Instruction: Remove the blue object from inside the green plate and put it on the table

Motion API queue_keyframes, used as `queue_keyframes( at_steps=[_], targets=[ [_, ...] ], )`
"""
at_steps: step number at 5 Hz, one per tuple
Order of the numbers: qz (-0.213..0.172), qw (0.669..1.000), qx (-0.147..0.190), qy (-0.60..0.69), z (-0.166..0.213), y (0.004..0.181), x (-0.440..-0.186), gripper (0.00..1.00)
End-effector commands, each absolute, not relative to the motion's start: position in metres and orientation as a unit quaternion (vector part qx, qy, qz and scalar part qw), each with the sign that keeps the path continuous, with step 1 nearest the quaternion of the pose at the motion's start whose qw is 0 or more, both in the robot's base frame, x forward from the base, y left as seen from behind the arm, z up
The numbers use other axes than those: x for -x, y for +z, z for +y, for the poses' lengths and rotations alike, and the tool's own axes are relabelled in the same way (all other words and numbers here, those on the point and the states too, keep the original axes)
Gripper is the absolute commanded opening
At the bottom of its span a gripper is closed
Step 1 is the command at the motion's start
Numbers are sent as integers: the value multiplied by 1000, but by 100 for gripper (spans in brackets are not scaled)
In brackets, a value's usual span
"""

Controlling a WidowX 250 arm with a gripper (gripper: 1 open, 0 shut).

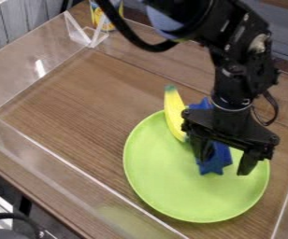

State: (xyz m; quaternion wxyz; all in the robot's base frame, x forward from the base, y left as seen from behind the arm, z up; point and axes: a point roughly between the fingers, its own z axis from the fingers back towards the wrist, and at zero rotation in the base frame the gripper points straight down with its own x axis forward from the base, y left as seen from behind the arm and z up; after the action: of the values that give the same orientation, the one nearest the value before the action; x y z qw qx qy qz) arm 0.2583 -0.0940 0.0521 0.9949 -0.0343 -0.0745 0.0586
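Gripper (230,155) is pointing straight down over the right half of the green plate (159,191), jaws spread wide, nothing clamped. One dark finger (196,149) shows on the left of the blue block (211,161), the other finger hangs on the right, over the plate's right rim area. Block sits between them, so the fingers straddle it; can't tell whether either pad is actually touching the plastic.

Blue block is on the plate, right of centre, most of its upper part hidden behind the gripper body. Only the lower ridged end is clearly visible, poking out below the jaws (a second bit of blue shows just above the gripper housing, near the banana's right side).

Banana (174,113) lies along the plate's upper-left rim, its far tip hanging past the rim over the table (96,103), its near end on the green surface. It is just beside the block, left of it; contact between the two is not resolvable.

Plate is toward the near-right corner of the table, its right rim close to the clear wall on that side. Clear acrylic wall (35,65) runs along the left edge, with a yellow item (104,16) behind the far-left corner, too blurred to identify.
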Motion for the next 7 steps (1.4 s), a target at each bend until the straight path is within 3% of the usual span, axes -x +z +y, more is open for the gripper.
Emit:
queue_keyframes(
  at_steps=[1,2,4,7],
  targets=[
    [-86,993,32,75,-83,59,-264,100],
    [-89,991,30,91,-75,66,-268,100],
    [-91,987,27,127,-54,52,-269,100],
    [-90,992,26,85,-63,43,-271,100]
  ],
)
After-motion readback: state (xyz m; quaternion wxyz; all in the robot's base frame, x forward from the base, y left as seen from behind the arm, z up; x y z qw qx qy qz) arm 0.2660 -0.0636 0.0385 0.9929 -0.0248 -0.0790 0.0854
